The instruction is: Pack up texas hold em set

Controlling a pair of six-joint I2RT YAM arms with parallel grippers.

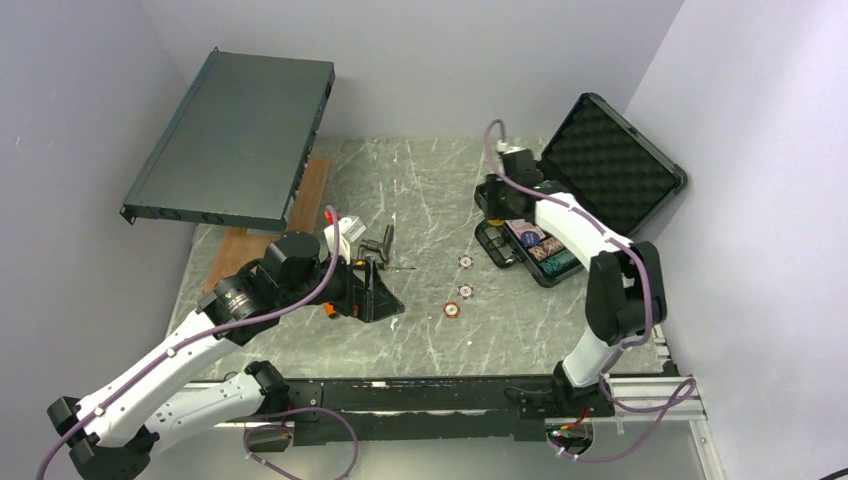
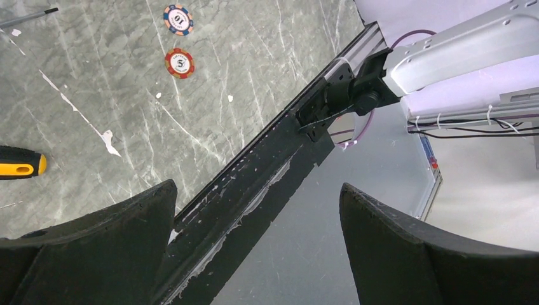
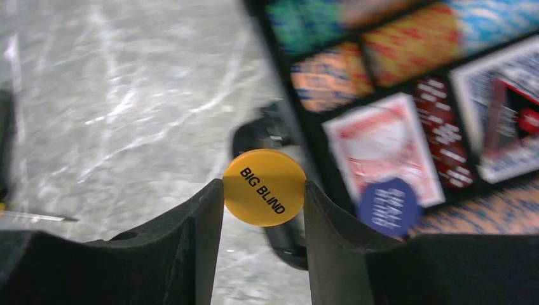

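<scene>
The black case (image 1: 610, 165) stands open at the back right, its foam lid up and its tray (image 1: 538, 250) holding chips and cards. My right gripper (image 3: 264, 190) is shut on a yellow "BIG BLIND" button (image 3: 264, 187), held beside the tray's left edge near the case handle (image 3: 279, 229). A red card deck (image 3: 381, 149) with a blue button (image 3: 388, 206) on it lies in the tray. Three loose chips (image 1: 465, 262) (image 1: 465, 291) (image 1: 452, 310) lie on the table; two show in the left wrist view (image 2: 178, 19) (image 2: 179, 63). My left gripper (image 2: 257, 210) is open and empty, over the table, left of the loose chips.
A dark-grey metal rack unit (image 1: 235, 140) leans at the back left over a wooden board (image 1: 250, 240). A yellow-and-black screwdriver (image 2: 19, 162) lies by the left gripper. A metal T-shaped tool (image 1: 380, 243) lies mid-table. A black rail (image 1: 420, 395) runs along the near edge.
</scene>
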